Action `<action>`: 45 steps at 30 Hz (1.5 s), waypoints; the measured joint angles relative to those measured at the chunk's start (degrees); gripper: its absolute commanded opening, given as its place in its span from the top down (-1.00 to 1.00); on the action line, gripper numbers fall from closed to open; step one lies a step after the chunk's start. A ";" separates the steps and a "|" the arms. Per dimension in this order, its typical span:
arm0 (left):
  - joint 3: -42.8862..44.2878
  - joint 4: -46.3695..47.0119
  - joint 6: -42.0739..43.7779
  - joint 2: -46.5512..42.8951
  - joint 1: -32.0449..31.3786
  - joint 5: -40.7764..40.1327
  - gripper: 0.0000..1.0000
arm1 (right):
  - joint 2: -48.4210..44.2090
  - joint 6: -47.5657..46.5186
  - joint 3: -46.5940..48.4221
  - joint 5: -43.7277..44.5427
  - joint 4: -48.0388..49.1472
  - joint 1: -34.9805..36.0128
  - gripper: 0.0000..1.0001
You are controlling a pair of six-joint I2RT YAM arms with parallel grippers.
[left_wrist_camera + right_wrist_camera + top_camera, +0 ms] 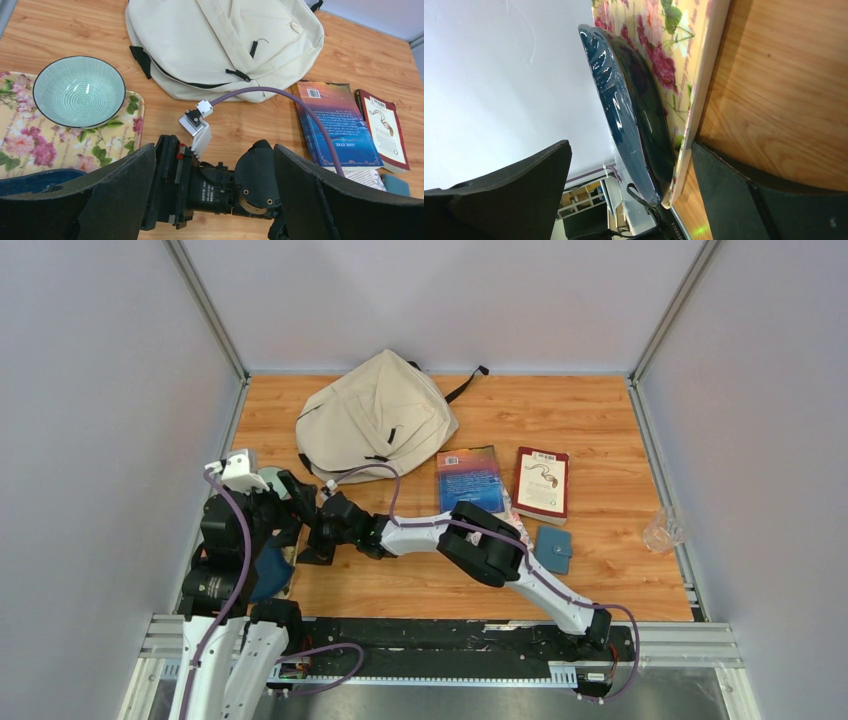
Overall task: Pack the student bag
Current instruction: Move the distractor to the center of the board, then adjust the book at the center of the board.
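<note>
The student bag [375,415] lay at eleven o'clock on the tabletop [600,420], close to the right arm. The left end effector [214,150] and the right end effector [631,147] were both released and empty, crowded together at nine o'clock beside the blue plate [634,100] on the floral tray [674,30]. The arms could have collided, or the plate been knocked off.

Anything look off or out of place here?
The right pincer is over on the left side, open around the edge of the dark blue plate and floral tray, right in front of the open left pincer. They look crowded.
</note>
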 measured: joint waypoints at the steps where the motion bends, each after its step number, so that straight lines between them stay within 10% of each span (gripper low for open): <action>1: -0.04 0.00 0.00 -0.02 0.00 0.00 -0.88 | 0.33 -0.26 0.50 -0.17 -0.20 0.13 -0.97; 13: -1.40 0.26 -0.02 -0.13 0.00 0.11 -0.89 | 1.86 -4.35 3.43 -2.49 -1.29 0.72 -0.97; 24: -2.93 0.39 -0.24 -0.17 0.00 0.37 -0.89 | -16.31 -16.92 -19.61 4.35 -3.58 -1.31 -0.99; 45: -7.65 5.40 -4.68 1.27 -0.04 3.87 -0.88 | -29.27 -31.82 -30.03 20.00 -21.03 -28.74 -0.96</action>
